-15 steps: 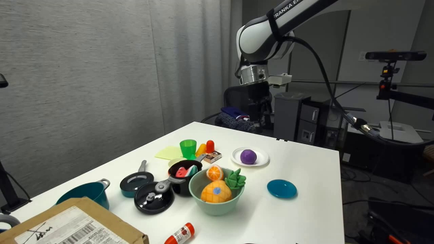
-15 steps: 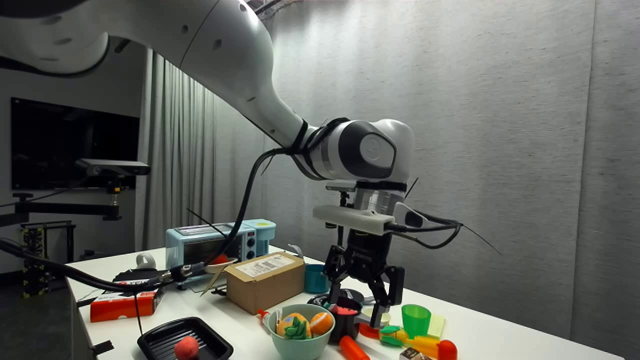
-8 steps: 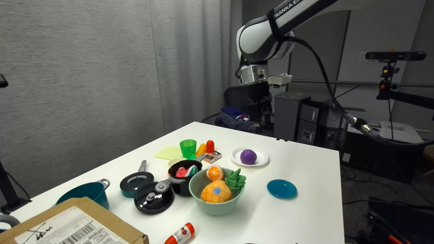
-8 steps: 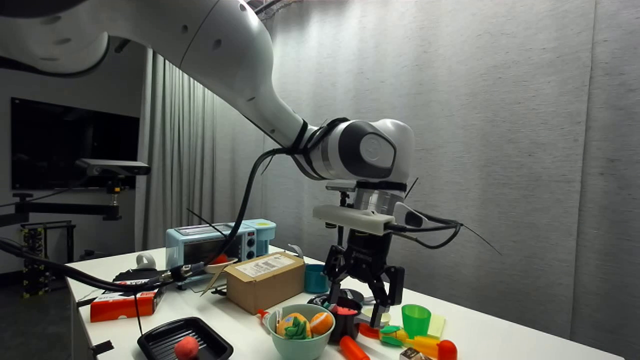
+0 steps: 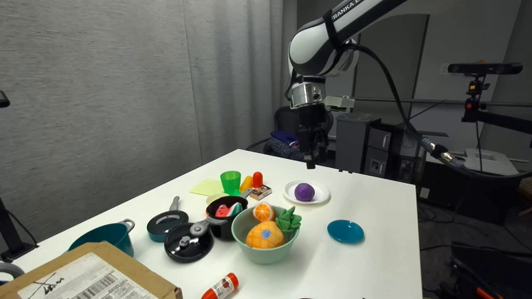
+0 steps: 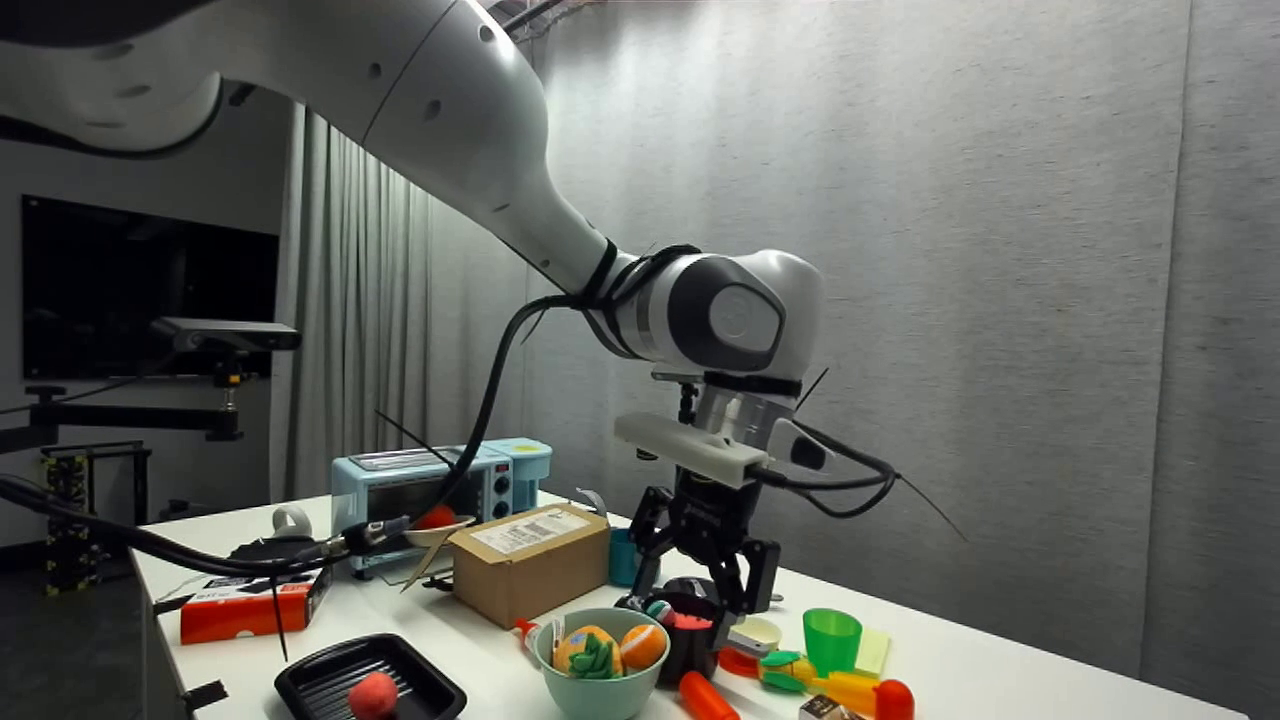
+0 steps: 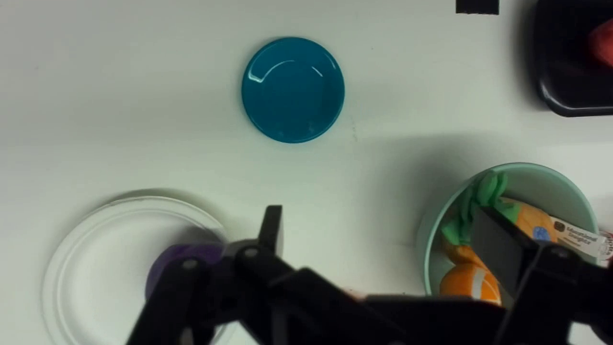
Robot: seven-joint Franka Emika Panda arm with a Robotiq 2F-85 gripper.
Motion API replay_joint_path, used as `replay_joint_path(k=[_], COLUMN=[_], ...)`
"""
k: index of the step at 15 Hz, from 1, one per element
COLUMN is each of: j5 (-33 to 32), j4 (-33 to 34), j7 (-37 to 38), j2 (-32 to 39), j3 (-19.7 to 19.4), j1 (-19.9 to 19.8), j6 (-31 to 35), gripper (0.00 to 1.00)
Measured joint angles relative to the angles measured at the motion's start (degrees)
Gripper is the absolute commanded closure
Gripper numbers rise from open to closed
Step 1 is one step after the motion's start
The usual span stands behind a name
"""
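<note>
My gripper (image 7: 385, 232) stands open above the table, nothing between its fingers. In the wrist view its right finger (image 7: 500, 244) overlaps a mint bowl (image 7: 426, 239), which holds a toy pineapple (image 5: 264, 235) and an orange (image 5: 263, 212). The left finger (image 7: 272, 225) is beside a white plate (image 7: 96, 268) that bears a purple ball (image 7: 165, 261), partly hidden by the gripper. A teal saucer (image 7: 293, 91) lies farther up in that view. In an exterior view the gripper (image 6: 690, 612) appears in front of a black pot (image 6: 685, 660); touching cannot be told.
Near the bowl are a black lid (image 5: 189, 243), a pan (image 5: 166, 224) and a glue stick (image 5: 222, 286). A green cup (image 6: 832, 640), a cardboard box (image 6: 530, 565), a blue toaster oven (image 6: 440, 490) and a black tray (image 6: 320, 685) with a pinkish ball (image 6: 373, 695) stand around.
Still until half a second ago, my arm has since shifted slightly left in both exterior views, and the gripper has tilted a little. It stays open; the objects on the table have not moved.
</note>
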Motion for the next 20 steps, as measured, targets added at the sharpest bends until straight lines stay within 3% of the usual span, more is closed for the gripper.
replay_joint_path(k=[3,7,10,15,20], j5=[2.0,1.6,0.3,0.3,1.4], j4=[-0.5,-1.9,-2.2,-2.2,-2.3], j7=[0.3,2.9,4.9,5.0,6.3], j2=[1.3,3.3,4.5,4.6,5.9], j3=[2.6,5.4,5.6,5.3,6.0], j1=[0.8,4.1,6.4,6.4,6.5], j6=[1.4,8.9,11.5,11.9,20.2], gripper=[0.0,0.0,0.0,0.0,0.0])
